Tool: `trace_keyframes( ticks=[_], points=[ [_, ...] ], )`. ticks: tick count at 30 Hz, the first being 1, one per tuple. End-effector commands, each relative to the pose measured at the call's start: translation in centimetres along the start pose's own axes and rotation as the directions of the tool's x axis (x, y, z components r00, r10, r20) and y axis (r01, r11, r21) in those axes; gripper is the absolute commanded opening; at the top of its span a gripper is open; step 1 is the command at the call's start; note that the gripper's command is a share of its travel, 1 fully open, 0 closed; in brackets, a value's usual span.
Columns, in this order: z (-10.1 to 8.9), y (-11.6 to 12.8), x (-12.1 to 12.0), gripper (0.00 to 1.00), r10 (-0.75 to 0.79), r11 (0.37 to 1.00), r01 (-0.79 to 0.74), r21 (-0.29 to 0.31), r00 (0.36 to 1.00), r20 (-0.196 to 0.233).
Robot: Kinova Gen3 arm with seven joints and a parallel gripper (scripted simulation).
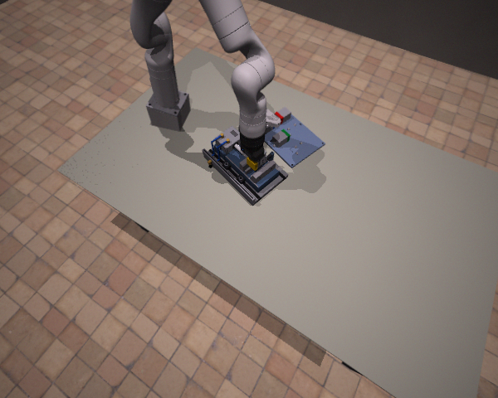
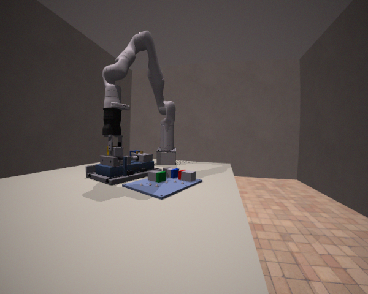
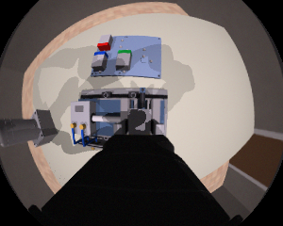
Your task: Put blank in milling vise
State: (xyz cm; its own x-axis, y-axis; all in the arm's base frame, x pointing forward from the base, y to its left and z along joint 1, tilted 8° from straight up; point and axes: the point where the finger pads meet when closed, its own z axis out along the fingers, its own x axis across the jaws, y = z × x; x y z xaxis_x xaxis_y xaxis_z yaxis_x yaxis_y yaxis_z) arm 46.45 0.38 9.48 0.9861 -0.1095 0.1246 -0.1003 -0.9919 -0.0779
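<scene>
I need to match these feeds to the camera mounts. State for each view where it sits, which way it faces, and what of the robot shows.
Top: high above the floor, looking obliquely down at the table; shows the arm's base and links over the vise.
Exterior: low at the table's far end, facing the arm; shows the whole arm and the end effector shut on the yellow-ended blank.
Wrist: on the arm's wrist, facing down; the dark end effector body and the arm's base and lower link show.
Shared: all three show the vise and the blue plate.
</scene>
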Motion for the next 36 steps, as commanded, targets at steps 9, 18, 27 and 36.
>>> trace_keyframes(
  ticks=[9, 18, 27, 36],
  points=[
    [-0.05, 0.00, 0.07, 0.00, 0.003, 1.000, -0.003, 0.000, 1.000, -0.002],
    [0.04, 0.02, 0.07, 0.00, 0.010, 1.000, -0.010, 0.000, 1.000, -0.002],
    [-0.04, 0.00, 0.07, 0.00, 0.003, 1.000, -0.003, 0.000, 1.000, -0.002],
    [0.05, 0.02, 0.07, 0.00, 0.011, 1.000, -0.011, 0.000, 1.000, -0.002]
  ],
)
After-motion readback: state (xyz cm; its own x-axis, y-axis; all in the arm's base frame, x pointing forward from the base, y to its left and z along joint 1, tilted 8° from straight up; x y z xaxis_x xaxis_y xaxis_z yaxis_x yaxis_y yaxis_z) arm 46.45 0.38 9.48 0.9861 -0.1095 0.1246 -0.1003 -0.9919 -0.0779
